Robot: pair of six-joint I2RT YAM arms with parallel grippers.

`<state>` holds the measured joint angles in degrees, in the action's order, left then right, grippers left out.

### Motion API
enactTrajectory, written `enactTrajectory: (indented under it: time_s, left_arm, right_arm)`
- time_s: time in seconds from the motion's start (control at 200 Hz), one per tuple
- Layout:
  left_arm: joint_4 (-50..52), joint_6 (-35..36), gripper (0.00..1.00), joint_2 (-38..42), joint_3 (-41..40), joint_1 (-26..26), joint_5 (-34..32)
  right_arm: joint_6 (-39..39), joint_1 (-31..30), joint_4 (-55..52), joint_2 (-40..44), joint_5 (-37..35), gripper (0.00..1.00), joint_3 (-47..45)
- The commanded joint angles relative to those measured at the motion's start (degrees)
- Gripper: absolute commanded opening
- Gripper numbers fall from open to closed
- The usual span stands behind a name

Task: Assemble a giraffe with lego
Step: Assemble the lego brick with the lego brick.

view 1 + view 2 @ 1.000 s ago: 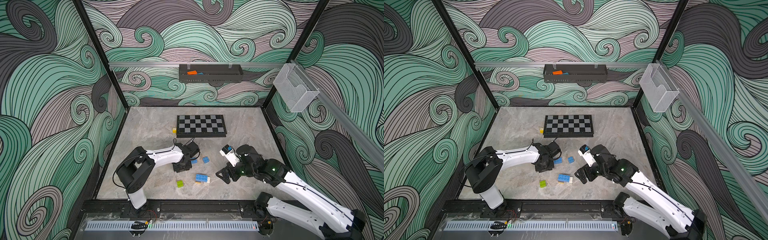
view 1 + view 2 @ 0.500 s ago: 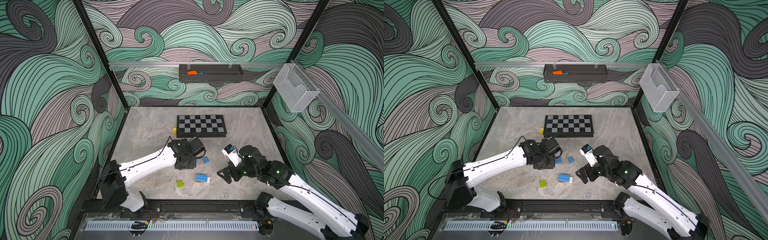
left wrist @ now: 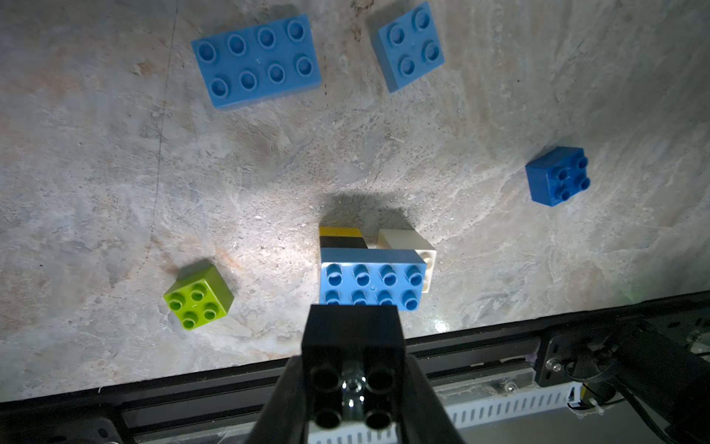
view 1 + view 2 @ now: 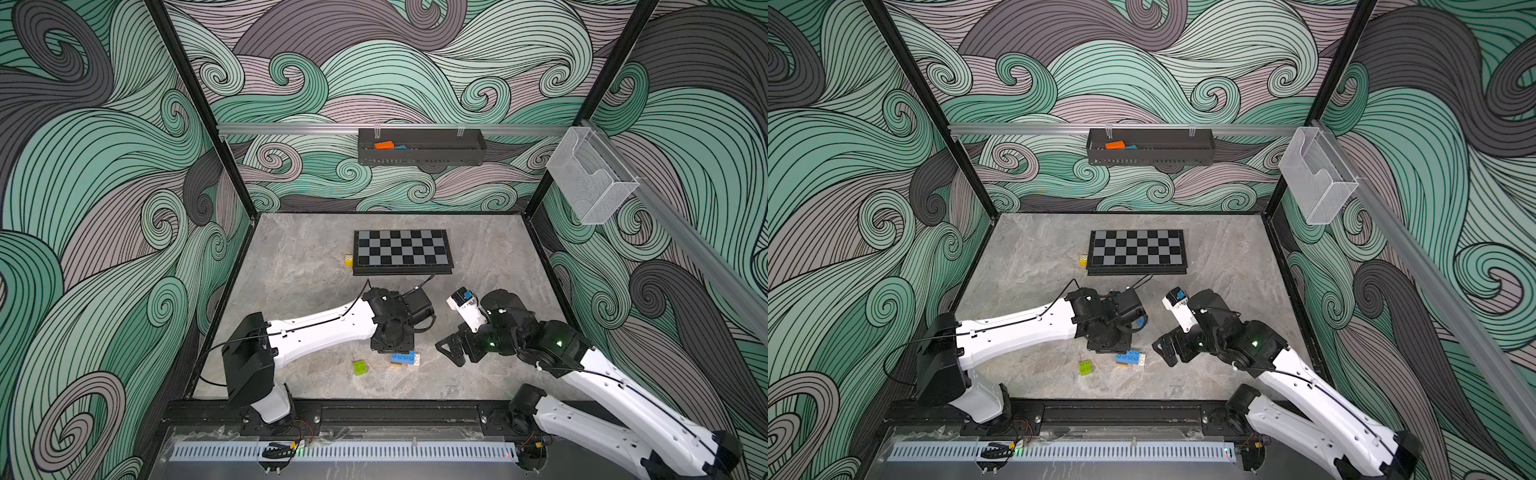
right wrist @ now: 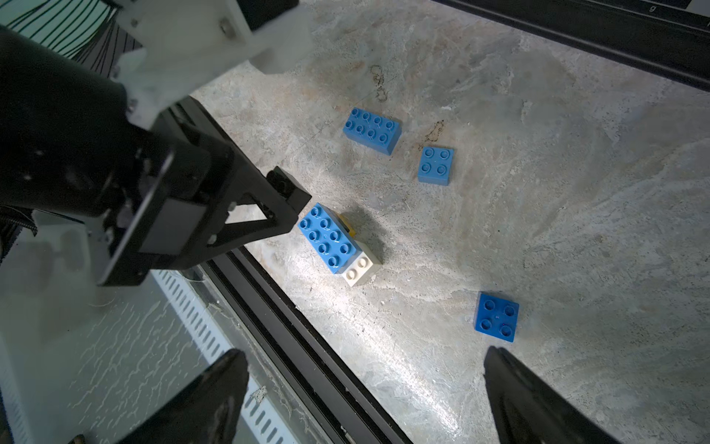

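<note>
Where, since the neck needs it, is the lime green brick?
In a top view the lime green brick lies on the table near its front edge, left of the blue-topped stack.

You are looking into a booth whose walls (image 4: 374, 62) carry a swirling wave print in green, mauve and dark grey, framed by black metal corner posts (image 4: 199, 108). The worktop (image 4: 299, 249) is a grey marbled slab. On the back wall a silver aluminium rail (image 4: 291, 128) holds a black perforated metal tray (image 4: 419, 157), and a white wire-mesh bin (image 4: 590, 183) hangs on the right-hand wall
</note>
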<state>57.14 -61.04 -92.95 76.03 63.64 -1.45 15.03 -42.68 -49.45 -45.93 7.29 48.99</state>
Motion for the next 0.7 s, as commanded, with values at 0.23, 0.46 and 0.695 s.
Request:
enactTrajectory:
  time_s: [0.23,0.46,0.695]
  left_arm:
    - [2.54,0.35,0.0,-6.2,2.85,1.73,-0.13]
    - [4.91,1.51,0.01,-7.37,3.93,1.8,-1.52]
    - [3.83,1.89,0.01,-7.25,2.24,1.83,-0.83]
  right_arm:
    - [0.79,0.49,-3.11,1.76,0.9,0.99,1.01]
    - [0.68,0.49,-3.08,1.12,0.71,0.99,0.99]
    - [0.67,0.58,-3.1,1.83,-0.89,0.99,1.17]
